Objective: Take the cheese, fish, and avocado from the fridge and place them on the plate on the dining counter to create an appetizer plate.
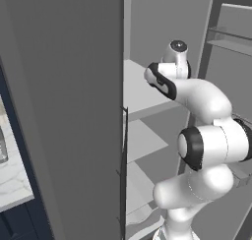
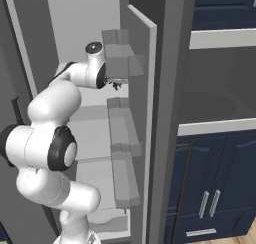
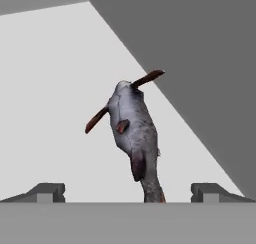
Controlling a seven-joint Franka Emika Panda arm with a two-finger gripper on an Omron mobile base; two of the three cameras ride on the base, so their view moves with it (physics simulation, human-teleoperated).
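The fish (image 3: 132, 133) is grey and speckled, with reddish-brown fins and tail. It lies on a pale grey shelf (image 3: 55, 98) inside the fridge (image 1: 147, 81), beside the fridge's grey inner wall (image 3: 200, 63). My gripper (image 3: 128, 190) is open. Its two dark fingertips (image 3: 47, 192) stand wide apart on either side of the fish's near end and do not touch it. In the right base view, the gripper (image 2: 117, 83) reaches into the upper shelf of the fridge (image 2: 75, 38). The cheese, avocado, plate and dining counter are out of view.
The open fridge door carries pale grey racks (image 2: 122, 133) just to the right of the arm. Navy cupboards (image 2: 220, 188) stand further right. A marble-topped surface (image 1: 12, 177) shows at the left edge. Lower fridge shelves (image 1: 142, 140) lie under the arm.
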